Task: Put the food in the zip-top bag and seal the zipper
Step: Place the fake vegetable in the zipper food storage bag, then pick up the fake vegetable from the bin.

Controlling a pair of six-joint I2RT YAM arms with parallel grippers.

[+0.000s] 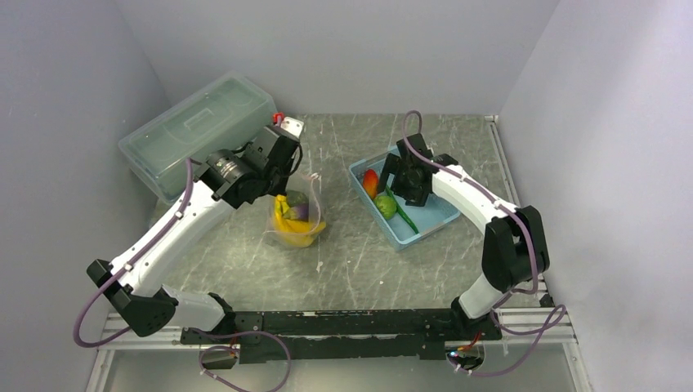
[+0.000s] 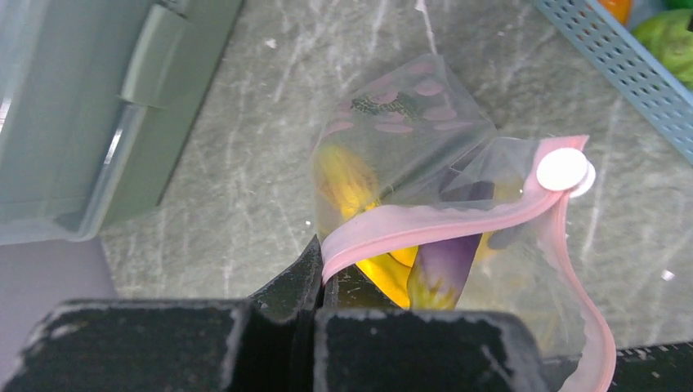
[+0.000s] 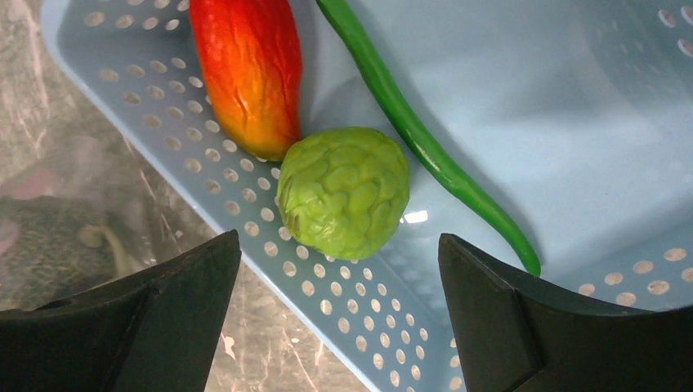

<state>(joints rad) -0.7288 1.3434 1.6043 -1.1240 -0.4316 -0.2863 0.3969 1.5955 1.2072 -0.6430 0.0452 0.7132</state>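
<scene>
Left jaws are pinched tight on the pink zipper [image 2: 425, 222] of the zip-top bag [image 2: 409, 139], which stands on the worktop [image 1: 368, 261] near the lidded box [image 1: 196, 131], with yellow bananas [image 1: 294, 229] and a purple piece [image 2: 441, 261] inside. Right jaws gape wide with nothing between them, hovering over the blue basket [image 3: 327, 302], above a lumpy green ball [image 3: 343, 192], a red-orange piece [image 3: 249, 73] and a long green bean [image 3: 429, 155].

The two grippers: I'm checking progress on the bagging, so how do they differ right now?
The left gripper is shut, pinching the pink zipper of the zip-top bag; the right gripper is open and holds nothing. The left gripper is at the bag, which holds bananas; the right gripper hangs over the blue basket, with the green lump between its fingers in the wrist view. Both have black fingers.
</scene>
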